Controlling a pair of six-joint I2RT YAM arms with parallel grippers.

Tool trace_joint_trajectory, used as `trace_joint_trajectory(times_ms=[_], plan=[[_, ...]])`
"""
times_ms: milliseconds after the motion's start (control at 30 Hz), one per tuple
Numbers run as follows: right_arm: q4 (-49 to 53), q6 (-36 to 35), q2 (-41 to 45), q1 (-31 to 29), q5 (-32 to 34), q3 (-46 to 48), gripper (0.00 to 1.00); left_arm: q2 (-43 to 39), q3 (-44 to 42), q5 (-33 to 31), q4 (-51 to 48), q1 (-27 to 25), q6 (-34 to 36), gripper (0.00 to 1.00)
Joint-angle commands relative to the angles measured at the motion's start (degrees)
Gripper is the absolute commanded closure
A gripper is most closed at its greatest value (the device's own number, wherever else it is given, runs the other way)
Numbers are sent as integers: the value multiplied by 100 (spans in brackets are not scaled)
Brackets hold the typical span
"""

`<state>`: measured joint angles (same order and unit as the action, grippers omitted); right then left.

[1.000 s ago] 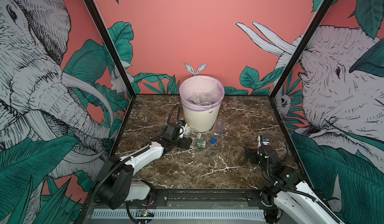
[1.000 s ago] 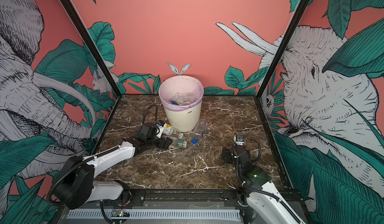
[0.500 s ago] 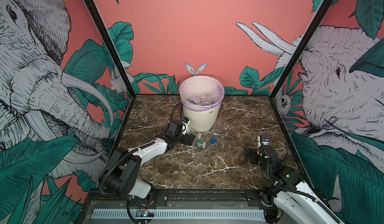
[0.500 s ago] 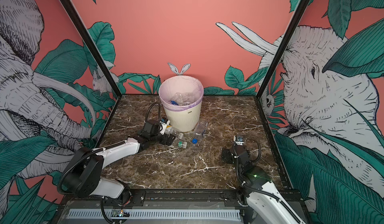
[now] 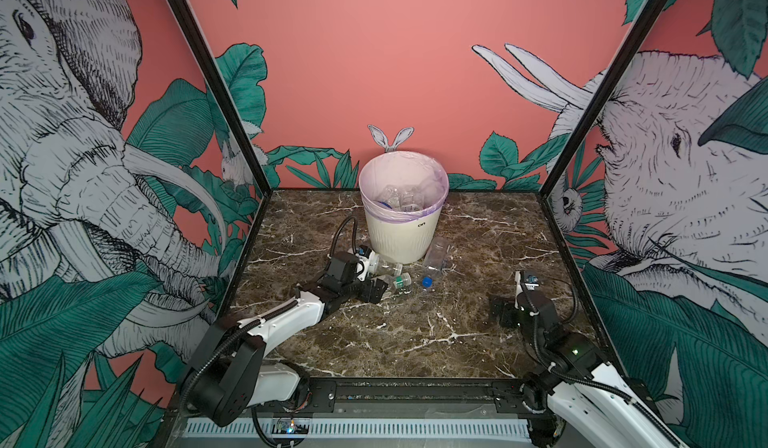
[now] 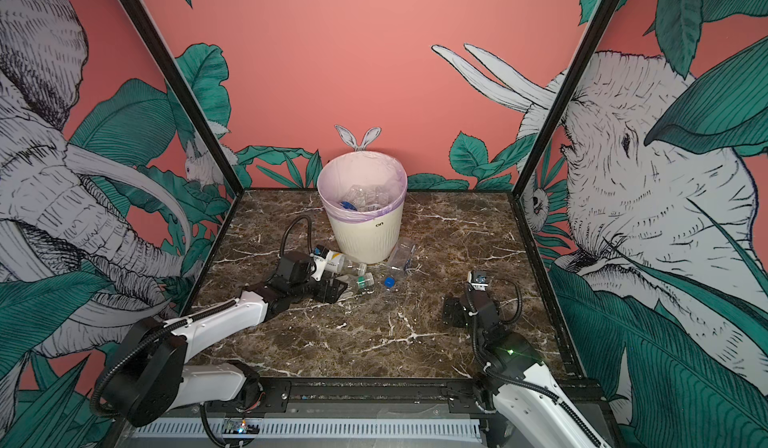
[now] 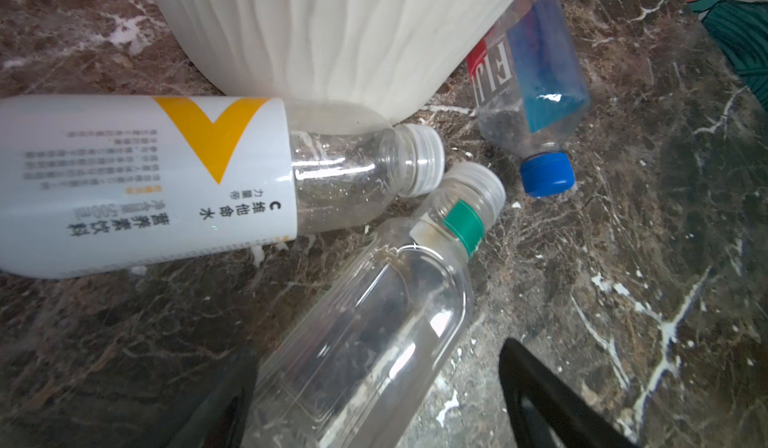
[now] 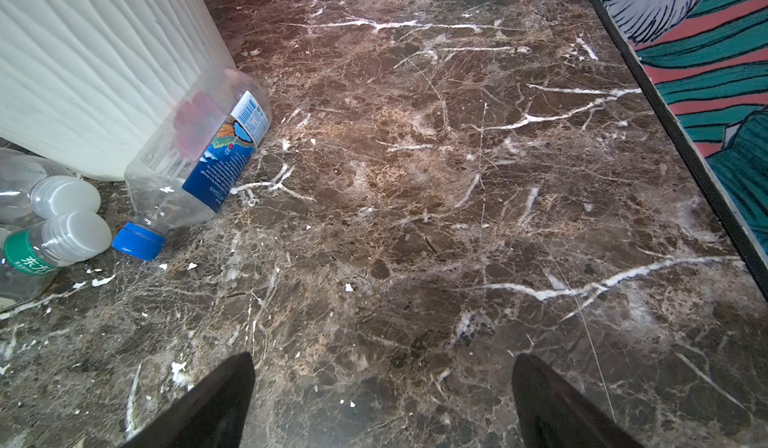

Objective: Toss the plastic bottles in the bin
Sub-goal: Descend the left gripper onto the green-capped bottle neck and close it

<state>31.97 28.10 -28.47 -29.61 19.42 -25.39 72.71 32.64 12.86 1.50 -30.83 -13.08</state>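
Observation:
The cream ribbed bin (image 5: 401,234) (image 6: 365,234) stands at the back middle with several clear plastic bottles (image 5: 399,197) inside. Three bottles lie at its foot: a white-and-yellow labelled one (image 7: 145,176), a clear one with a green band (image 7: 374,321) (image 5: 397,282), and a blue-capped one (image 7: 536,105) (image 8: 195,155). My left gripper (image 7: 378,350) (image 5: 374,290) is open, and the green-band bottle's body lies between its fingers. My right gripper (image 8: 384,358) (image 5: 500,311) is open over bare marble at the right, holding nothing.
The bin's side (image 7: 332,30) rises right behind the lying bottles. Small white flecks dot the marble floor (image 8: 415,176). A black frame edge (image 8: 685,134) and painted walls close in the table on the right.
My left arm has shifted slightly near the bottles at the bin's foot, with its jaws still wide. The right arm has not moved.

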Motion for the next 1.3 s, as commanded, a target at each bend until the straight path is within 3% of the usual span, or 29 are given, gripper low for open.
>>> trace_joint_trajectory(times_ms=[0,267,533,967,1267], plan=[[-172,20,11,20,23,71,1,-328,-219,253,-97,-23,-196,8],[-173,28,17,27,27,69,1,-195,-55,439,-313,-107,-51,8],[-151,33,44,28,36,70,1,308,787,-47,-1158,-138,561,9],[-173,31,22,37,31,70,1,1232,1809,-712,-2456,-612,999,15],[-206,29,0,34,27,87,1,1804,2197,-888,-2837,-775,1139,18]])
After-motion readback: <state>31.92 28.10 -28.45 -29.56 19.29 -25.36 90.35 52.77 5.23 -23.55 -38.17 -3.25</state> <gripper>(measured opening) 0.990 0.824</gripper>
